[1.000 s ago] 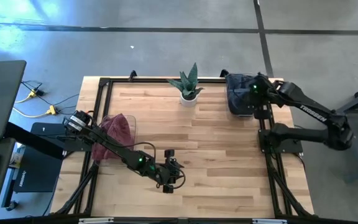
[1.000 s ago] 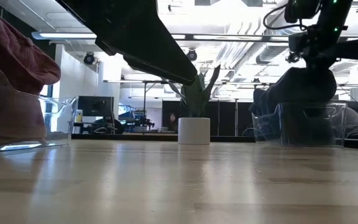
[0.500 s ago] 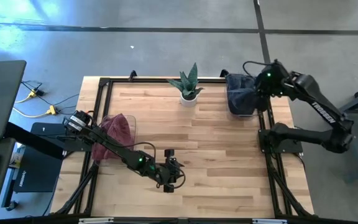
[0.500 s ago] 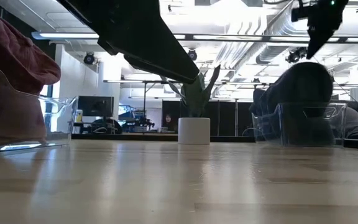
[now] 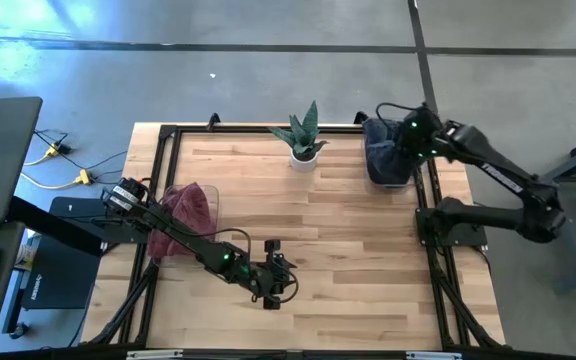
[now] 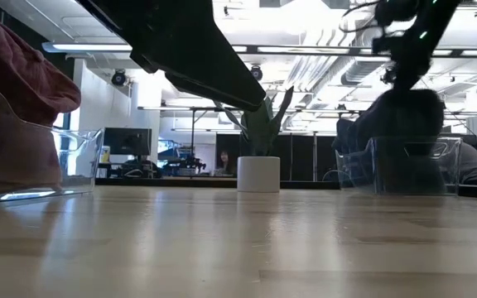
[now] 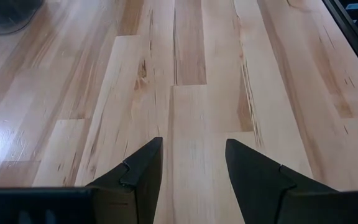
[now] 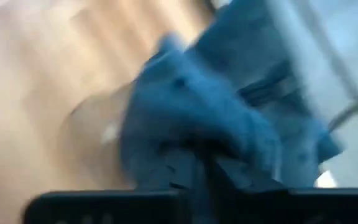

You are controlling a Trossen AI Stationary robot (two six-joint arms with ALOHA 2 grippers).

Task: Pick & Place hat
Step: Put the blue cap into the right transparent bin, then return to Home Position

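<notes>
A dark blue hat (image 5: 383, 160) sits in a clear bin (image 5: 388, 178) at the far right corner of the wooden counter (image 5: 328, 250), with the right gripper (image 5: 408, 135) poised directly above it. Seen from the right wrist, the blue fabric fills the frame and the dark fingers (image 8: 188, 171) point down into its folds; they are nearly closed, but the blur makes it impossible to tell whether they are pinching cloth. From counter height, the hat (image 6: 400, 116) mounds above the rim of its bin (image 6: 412, 165), and its lower part lies inside.

Across the counter, a dark red hat (image 5: 190, 205) is heaped in a second clear bin (image 5: 211, 200) near the left edge. The left gripper (image 5: 276, 285) waits near the front of the counter, well apart from both bins, its fingers (image 7: 143, 168) spread over bare wood and holding nothing. A small potted plant (image 5: 303, 135) stands at the back, between the two bins.

By the look of it, the job is at or near a hand-off at the blue hat's bin: either the hat is about to be lifted out or it is freshly set down. With both hats resting in bins, neither reading can be ruled out.
</notes>
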